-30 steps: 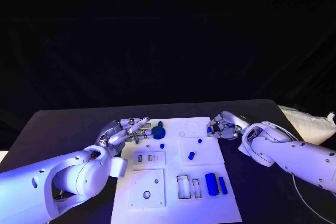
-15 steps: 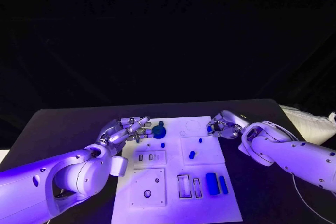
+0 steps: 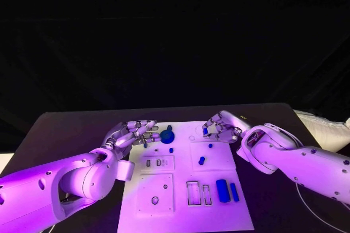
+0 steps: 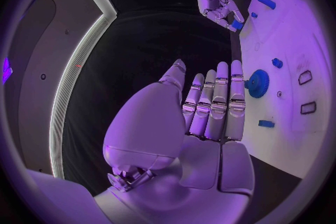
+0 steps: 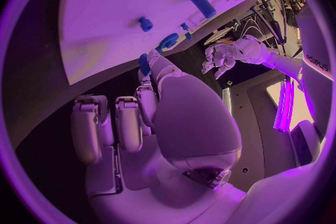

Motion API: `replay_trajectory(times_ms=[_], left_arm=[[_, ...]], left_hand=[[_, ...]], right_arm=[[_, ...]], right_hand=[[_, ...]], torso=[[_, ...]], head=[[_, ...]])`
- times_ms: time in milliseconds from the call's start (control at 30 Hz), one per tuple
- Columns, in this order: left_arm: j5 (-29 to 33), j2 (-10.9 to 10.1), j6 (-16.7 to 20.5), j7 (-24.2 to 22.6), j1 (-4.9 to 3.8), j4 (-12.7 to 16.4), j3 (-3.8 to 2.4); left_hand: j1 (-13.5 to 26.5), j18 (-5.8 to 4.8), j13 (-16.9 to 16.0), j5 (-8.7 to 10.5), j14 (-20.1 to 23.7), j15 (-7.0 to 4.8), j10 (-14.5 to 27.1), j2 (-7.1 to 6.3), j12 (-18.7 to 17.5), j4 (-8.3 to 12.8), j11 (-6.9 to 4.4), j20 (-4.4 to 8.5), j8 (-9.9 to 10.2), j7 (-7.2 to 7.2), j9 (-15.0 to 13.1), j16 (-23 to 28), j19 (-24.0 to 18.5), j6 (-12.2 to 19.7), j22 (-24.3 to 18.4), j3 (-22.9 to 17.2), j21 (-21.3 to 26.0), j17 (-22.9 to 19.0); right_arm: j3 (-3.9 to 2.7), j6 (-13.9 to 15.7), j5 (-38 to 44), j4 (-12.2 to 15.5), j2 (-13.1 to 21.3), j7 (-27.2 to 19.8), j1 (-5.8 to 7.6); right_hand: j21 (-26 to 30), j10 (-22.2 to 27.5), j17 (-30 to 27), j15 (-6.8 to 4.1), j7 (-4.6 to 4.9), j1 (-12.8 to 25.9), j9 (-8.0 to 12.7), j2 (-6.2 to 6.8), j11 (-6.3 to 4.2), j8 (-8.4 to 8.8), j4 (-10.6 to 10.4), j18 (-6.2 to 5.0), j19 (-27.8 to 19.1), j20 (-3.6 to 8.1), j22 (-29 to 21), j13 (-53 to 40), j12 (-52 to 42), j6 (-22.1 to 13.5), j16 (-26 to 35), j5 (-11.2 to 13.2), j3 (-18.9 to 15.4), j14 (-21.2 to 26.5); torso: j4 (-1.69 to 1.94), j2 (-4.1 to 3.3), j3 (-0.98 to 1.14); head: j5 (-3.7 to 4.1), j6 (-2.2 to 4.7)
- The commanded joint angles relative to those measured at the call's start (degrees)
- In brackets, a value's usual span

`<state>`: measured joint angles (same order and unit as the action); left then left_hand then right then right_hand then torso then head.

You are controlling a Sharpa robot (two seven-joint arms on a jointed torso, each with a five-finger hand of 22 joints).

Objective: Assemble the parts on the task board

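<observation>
The white task board (image 3: pixel 182 202) lies in the middle of the table. My left hand (image 3: pixel 133 133) hovers at the board's far left corner with fingers straight and apart, holding nothing. A blue gear (image 3: pixel 167 137) sits on the board just beside its fingertips (image 4: pixel 235 70); it also shows in the left wrist view (image 4: pixel 258 83). My right hand (image 3: pixel 220 126) is over the board's far right part and pinches a small blue part (image 5: pixel 143 63) at its fingertips. Small blue pegs (image 3: pixel 210 145) (image 3: pixel 201 161) stand on the board below it.
A larger blue block (image 3: pixel 222 190) and a thin blue bar (image 3: pixel 234 191) lie at the board's near right, beside two rectangular slots (image 3: pixel 192 192). White plates with holes (image 3: pixel 155 197) cover the near left. Black table (image 3: pixel 73 132) surrounds the board.
My right hand has moved left and farther out over the board with the small blue part. The left hand has hardly moved.
</observation>
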<state>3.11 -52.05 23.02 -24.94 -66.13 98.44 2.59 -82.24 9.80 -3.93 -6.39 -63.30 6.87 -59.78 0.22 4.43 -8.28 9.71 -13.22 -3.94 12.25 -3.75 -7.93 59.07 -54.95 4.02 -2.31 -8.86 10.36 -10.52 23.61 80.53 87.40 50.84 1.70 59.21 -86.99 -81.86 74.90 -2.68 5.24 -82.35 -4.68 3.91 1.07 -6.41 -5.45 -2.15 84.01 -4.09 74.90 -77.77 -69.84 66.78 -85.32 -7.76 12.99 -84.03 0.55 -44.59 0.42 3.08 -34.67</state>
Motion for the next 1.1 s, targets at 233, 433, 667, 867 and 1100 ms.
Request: replay_trajectory(times_ms=[233,433,667,867,1100], left_arm=[[0.07,0.55,-1.05,-0.99,0.10,-1.18,-0.03],[0.08,0.65,-0.90,-1.24,0.13,-1.88,-0.03],[0.16,0.63,-0.52,-1.72,0.14,-3.07,-0.03],[1.67,0.54,-0.68,-1.77,0.13,-3.61,-0.05],[2.82,0.49,-1.46,-1.57,0.12,-3.80,-0.07]], left_hand=[[-0.18,0.64,0.09,0.14,0.27,0.15,0.27,0.34,-0.27,0.50,-0.16,0.04,0.11,-0.11,0.02,0.36,0.40,0.38,-0.05,-0.07,0.19,0.09],[-0.19,0.68,0.01,0.14,0.18,0.03,-0.24,0.63,-0.04,0.76,-0.42,0.10,-0.11,-0.49,-0.05,0.39,0.48,-0.08,-0.03,-0.26,0.32,0.30],[-0.21,0.69,-0.01,0.14,0.08,-0.05,-0.56,0.74,0.08,0.90,-0.55,0.14,-0.20,-0.62,-0.07,0.38,0.54,-0.37,-0.02,-0.36,0.37,0.42],[-0.21,0.69,-0.01,0.14,0.07,-0.05,-0.59,0.74,0.09,0.91,-0.56,0.15,-0.21,-0.63,-0.07,0.38,0.54,-0.39,-0.02,-0.37,0.38,0.44],[-0.20,0.69,-0.01,0.15,0.05,-0.06,-0.60,0.70,0.08,0.94,-0.57,0.16,-0.20,-0.61,-0.06,0.37,0.54,-0.39,-0.02,-0.36,0.39,0.45]], right_arm=[[0.02,0.57,4.53,5.31,-4.40,8.57,-0.02],[0.85,-1.57,5.19,6.53,-7.33,12.27,-0.82],[2.34,-2.56,6.76,5.66,-10.88,15.12,-1.82],[3.54,-3.80,7.28,4.05,-13.19,17.01,-2.44],[4.21,-4.49,7.10,2.46,-15.12,17.12,-2.92]], right_hand=[[0.11,0.04,6.55,-0.49,-0.06,-0.35,0.16,-1.44,-0.56,-0.18,-0.03,0.47,0.75,0.63,8.18,1.66,0.55,0.41,0.31,-0.55,0.57,-4.21],[0.10,0.19,6.20,-0.43,0.05,0.49,0.26,-1.27,-0.47,-0.03,-0.21,0.48,0.78,0.63,8.22,1.88,0.92,0.11,0.55,-1.02,0.72,-4.14],[0.10,0.63,6.09,-0.39,0.13,1.12,0.34,-1.07,-0.42,0.12,-0.32,0.49,0.81,0.61,8.24,2.64,2.09,-0.15,0.63,-1.22,0.82,-4.12],[0.20,0.77,5.76,-0.34,0.20,1.81,0.40,-0.77,-0.35,0.23,-0.47,0.44,0.66,0.57,8.04,2.89,2.49,-0.31,0.84,-1.43,0.83,-4.06],[0.24,0.80,5.69,-0.33,0.21,2.01,0.41,-0.68,-0.34,0.24,-0.52,0.42,0.60,0.56,7.95,2.96,2.61,-0.34,0.89,-1.47,0.82,-4.05]], torso=[[0.77,0.65,-0.13],[0.97,1.03,-0.51],[1.26,1.21,-0.76],[1.41,1.10,-0.90],[1.32,1.07,-0.86]], head=[[-1.10,-0.98],[-1.25,-1.58],[-1.55,-2.07],[-1.96,-2.46],[-2.16,-2.94]])
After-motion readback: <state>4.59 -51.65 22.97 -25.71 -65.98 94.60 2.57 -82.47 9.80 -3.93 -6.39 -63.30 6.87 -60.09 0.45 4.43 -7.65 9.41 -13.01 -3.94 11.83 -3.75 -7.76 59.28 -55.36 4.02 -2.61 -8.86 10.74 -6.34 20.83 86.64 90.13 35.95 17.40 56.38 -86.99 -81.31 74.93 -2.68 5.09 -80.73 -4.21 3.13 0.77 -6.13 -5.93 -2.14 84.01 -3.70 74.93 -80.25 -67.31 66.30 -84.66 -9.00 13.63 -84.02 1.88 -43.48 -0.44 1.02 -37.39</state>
